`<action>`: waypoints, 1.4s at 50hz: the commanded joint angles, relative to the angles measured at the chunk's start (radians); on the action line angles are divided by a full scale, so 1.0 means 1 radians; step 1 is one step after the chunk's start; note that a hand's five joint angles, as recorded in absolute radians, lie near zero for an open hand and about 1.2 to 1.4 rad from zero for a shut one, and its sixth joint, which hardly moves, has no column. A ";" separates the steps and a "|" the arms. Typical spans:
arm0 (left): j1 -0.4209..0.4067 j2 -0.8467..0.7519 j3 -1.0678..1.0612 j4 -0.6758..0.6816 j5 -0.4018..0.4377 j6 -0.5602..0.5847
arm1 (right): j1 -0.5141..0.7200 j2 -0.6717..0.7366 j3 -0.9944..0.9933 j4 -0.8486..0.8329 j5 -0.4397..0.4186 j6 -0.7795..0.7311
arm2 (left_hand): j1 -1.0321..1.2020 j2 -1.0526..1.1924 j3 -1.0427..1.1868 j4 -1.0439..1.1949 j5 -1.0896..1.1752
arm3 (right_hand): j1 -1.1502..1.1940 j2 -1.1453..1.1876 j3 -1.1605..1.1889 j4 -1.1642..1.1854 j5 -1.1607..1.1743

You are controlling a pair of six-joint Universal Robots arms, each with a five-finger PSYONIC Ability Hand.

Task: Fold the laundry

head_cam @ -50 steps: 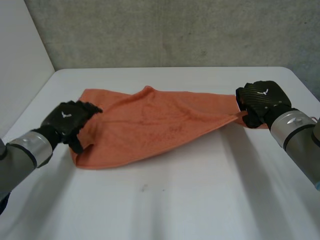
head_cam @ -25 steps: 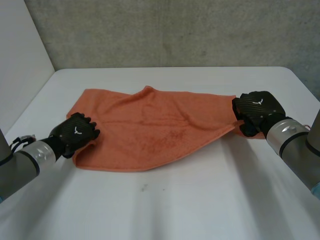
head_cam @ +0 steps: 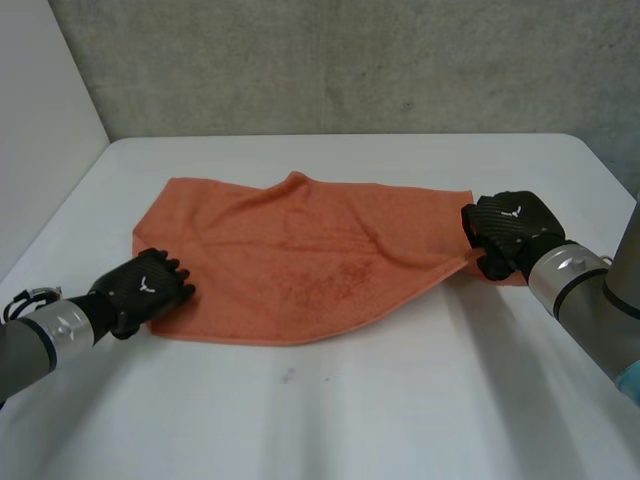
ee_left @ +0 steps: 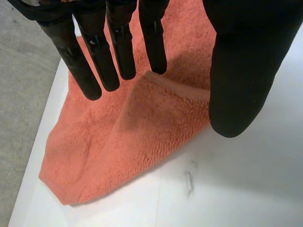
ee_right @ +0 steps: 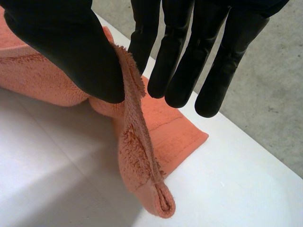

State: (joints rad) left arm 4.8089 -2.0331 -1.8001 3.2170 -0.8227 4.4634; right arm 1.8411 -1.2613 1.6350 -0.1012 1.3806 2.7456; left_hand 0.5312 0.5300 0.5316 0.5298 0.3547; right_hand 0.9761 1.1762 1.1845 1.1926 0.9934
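Observation:
An orange towel [head_cam: 300, 255] lies spread across the middle of the white table [head_cam: 380, 410]. My left hand [head_cam: 148, 288] is low at the towel's near left corner. In the left wrist view its fingers [ee_left: 118, 47] are straight and its thumb [ee_left: 241, 75] stands apart from them, with a raised fold of the towel [ee_left: 142, 137] lying on the table under the gap. My right hand [head_cam: 510, 228] is at the towel's right end. There its thumb [ee_right: 61, 42] and a finger pinch the towel's edge [ee_right: 137, 142] and hold it up off the table.
A grey concrete wall [head_cam: 350, 60] runs behind the table's far edge. A white panel [head_cam: 40, 130] stands along the left side. The front half of the table is bare white surface.
My left hand has dropped and slid toward the front, from the towel's left edge to its near left corner. The right hand has shifted slightly left, still holding the right end.

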 commanded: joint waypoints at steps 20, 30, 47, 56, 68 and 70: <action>0.009 -0.035 0.033 0.141 -0.127 0.028 | 0.000 0.019 -0.006 0.000 0.000 -0.021 | 0.678 0.679 0.677 0.679 0.680 | 0.420 0.220 0.212 0.204 0.228; 0.009 -0.036 0.027 0.188 -0.165 0.013 | -0.014 0.031 -0.010 0.008 0.002 -0.023 | 0.865 0.866 0.865 0.866 0.867 | 0.420 0.220 0.212 0.204 0.228; 0.017 0.197 -0.030 0.104 -0.408 -0.345 | -0.023 -0.006 -0.070 0.447 0.002 -0.248 | 0.865 0.866 0.865 0.866 0.867 | 0.420 0.220 0.212 0.204 0.228; 0.089 0.490 -0.091 -0.216 -0.398 -0.545 | -0.088 -0.194 -0.067 0.686 -0.011 -0.412 | 0.865 0.866 0.865 0.866 0.867 | 0.420 0.220 0.212 0.204 0.228; 0.022 0.354 -0.088 -0.116 -0.368 -0.559 | -0.082 -0.069 -0.076 0.586 -0.037 -0.437 | 0.865 0.866 0.865 0.866 0.867 | 0.420 0.220 0.212 0.204 0.228; -0.012 0.303 -0.053 -0.079 -0.371 -0.558 | -0.080 0.011 -0.098 0.520 -0.029 -0.435 | 0.865 0.866 0.865 0.866 0.867 | 0.420 0.220 0.212 0.204 0.228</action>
State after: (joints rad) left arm 4.8668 -1.5699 -1.9192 3.0161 -1.1881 3.9015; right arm 1.7510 -1.4159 1.5666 0.5500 1.3400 2.3024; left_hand 1.1916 1.2178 1.2149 1.2164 1.0374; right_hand 0.9761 1.1762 1.1845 1.1926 0.9943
